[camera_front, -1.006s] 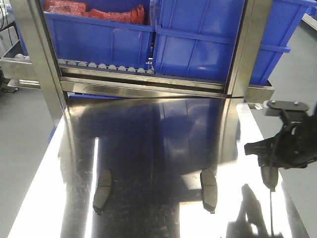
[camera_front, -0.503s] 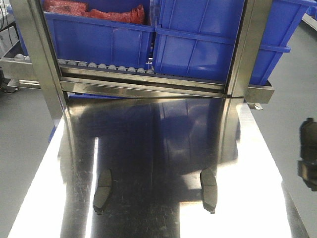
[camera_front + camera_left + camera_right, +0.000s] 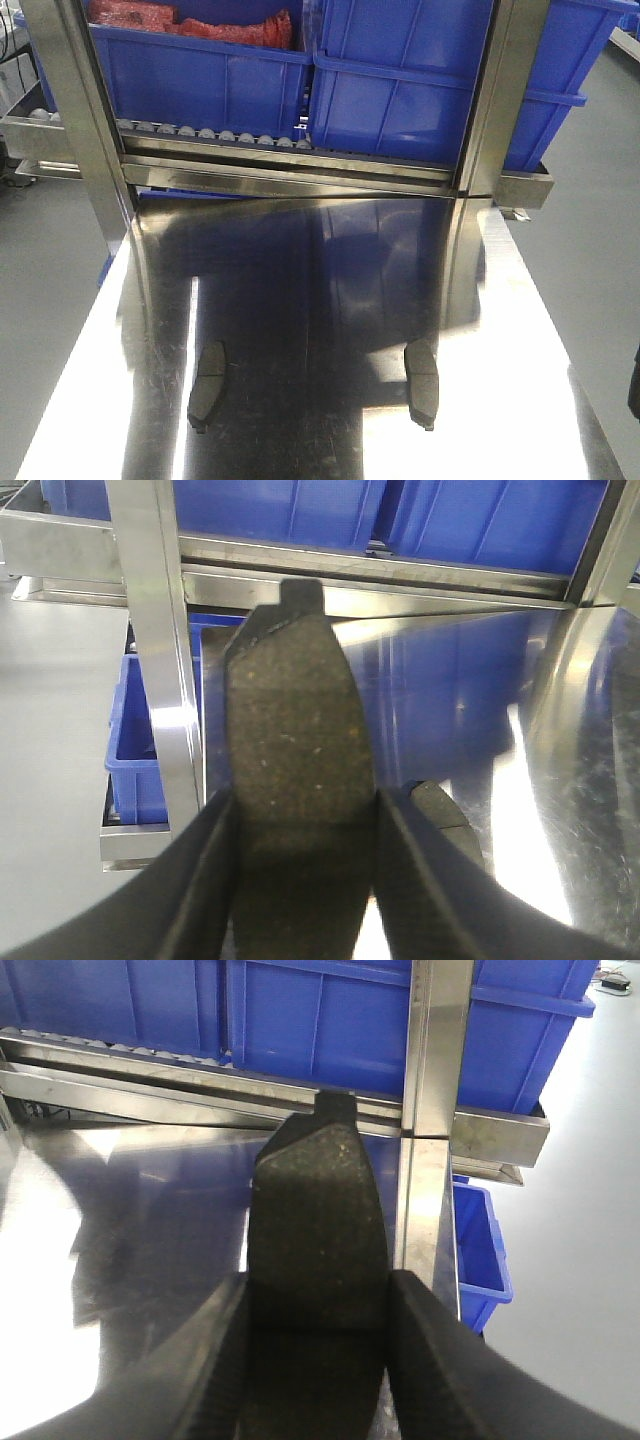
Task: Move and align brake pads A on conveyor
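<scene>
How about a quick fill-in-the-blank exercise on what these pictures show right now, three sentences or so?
1. Counting the left brake pad and the right brake pad, ___ pads lie on the steel tabletop in the front view.
2. The left gripper and the right gripper each clamp one ___ between their fingers.
3. The plastic bins behind the steel frame are ___ in colour.

Missing words: two; brake pad; blue.

Left pad [image 3: 207,385] and right pad [image 3: 421,385] on tabletop [image 3: 320,270], bins [image 3: 200,75] on rack [image 3: 210,135] behind
</scene>
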{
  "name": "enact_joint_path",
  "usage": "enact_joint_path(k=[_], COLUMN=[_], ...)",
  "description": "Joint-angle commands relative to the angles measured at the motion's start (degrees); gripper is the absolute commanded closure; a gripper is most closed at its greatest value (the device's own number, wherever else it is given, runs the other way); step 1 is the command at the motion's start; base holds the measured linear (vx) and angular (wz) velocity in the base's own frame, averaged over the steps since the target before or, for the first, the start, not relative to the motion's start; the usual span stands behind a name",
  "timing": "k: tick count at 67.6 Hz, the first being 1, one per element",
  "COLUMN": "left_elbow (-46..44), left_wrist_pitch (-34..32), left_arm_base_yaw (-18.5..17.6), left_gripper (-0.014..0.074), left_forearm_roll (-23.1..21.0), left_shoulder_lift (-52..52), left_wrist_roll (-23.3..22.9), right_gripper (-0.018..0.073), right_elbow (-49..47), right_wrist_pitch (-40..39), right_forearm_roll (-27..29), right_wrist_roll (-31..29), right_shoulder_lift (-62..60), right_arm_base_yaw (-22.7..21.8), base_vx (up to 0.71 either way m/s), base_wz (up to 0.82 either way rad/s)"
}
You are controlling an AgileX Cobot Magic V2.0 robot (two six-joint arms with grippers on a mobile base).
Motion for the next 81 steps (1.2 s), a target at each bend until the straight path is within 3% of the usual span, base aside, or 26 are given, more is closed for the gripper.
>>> enact_joint_path(k=[1, 56, 81], left_elbow=[-1.8, -1.8, -1.8], left_wrist_pitch=[-5.9, -5.9, -6.0], left_arm_base_yaw=[-0.3, -0.3, -0.3], left_gripper=[0.0603, 0.0603, 0.0603], left_forearm_roll=[-0.9, -0.9, -0.8], left_shoulder_lift=[0.4, 0.4, 0.4], left_wrist_roll=[-0.2, -0.2, -0.2], right_gripper=[0.0569, 0.0569, 0.0569], right_elbow=[-1.7, -1.7, -1.7], right_wrist_pitch=[-6.5, -6.3, -5.9], right_forearm_roll=[0.7, 0.7, 0.7], right_wrist_roll=[-0.8, -0.8, -0.8], right_shoulder_lift=[0.1, 0.1, 0.1], right_arm_base_yaw=[-0.2, -0.2, -0.2], base_vx=[0.0, 0.0, -0.12], base_wz=[0.0, 0.02, 0.61])
